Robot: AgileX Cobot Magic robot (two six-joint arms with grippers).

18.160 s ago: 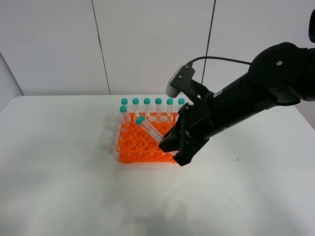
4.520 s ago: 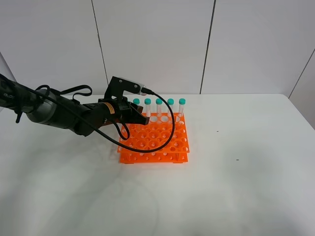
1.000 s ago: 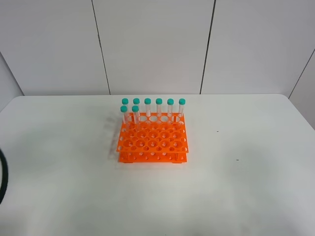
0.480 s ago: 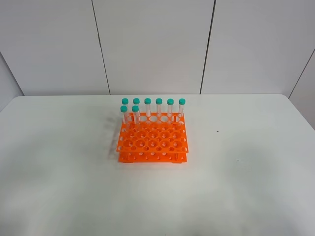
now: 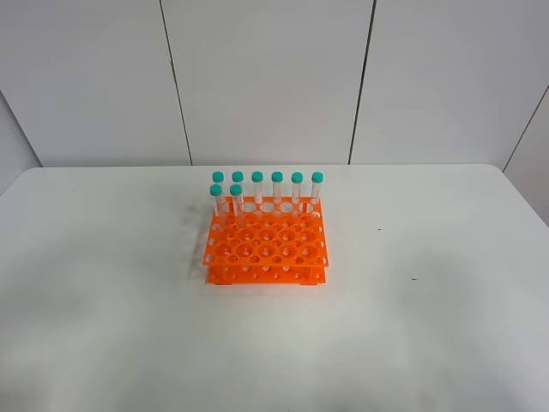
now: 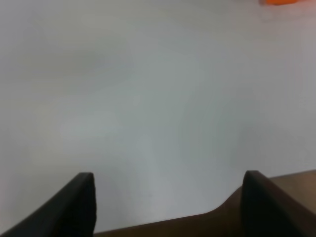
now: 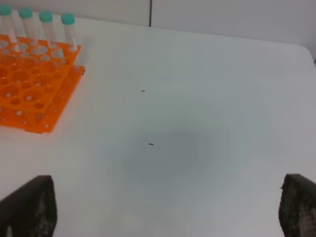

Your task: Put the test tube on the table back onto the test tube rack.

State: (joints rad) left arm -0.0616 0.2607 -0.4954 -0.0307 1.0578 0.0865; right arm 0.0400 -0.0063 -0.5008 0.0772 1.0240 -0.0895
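Note:
The orange test tube rack (image 5: 266, 249) stands mid-table on the white table (image 5: 403, 335). Several teal-capped tubes stand upright along its back rows, one of them a test tube (image 5: 236, 199) in the second row. No tube lies on the table in any view. Neither arm shows in the exterior view. My left gripper (image 6: 169, 174) hangs open over bare table (image 6: 148, 98), with a sliver of the rack (image 6: 281, 2) far off. My right gripper (image 7: 168, 177) is wide open and empty over the table (image 7: 207, 79), well clear of the rack (image 7: 34, 84).
The left wrist view shows the table's edge with brown floor (image 6: 197, 228) beyond it, close under the left gripper. Small dark specks (image 7: 150, 144) mark the tabletop to the right of the rack. White wall panels stand behind the table.
A dark cable loop at the left edge of the exterior view earlier has gone out of view. The rack and tubes have not moved.

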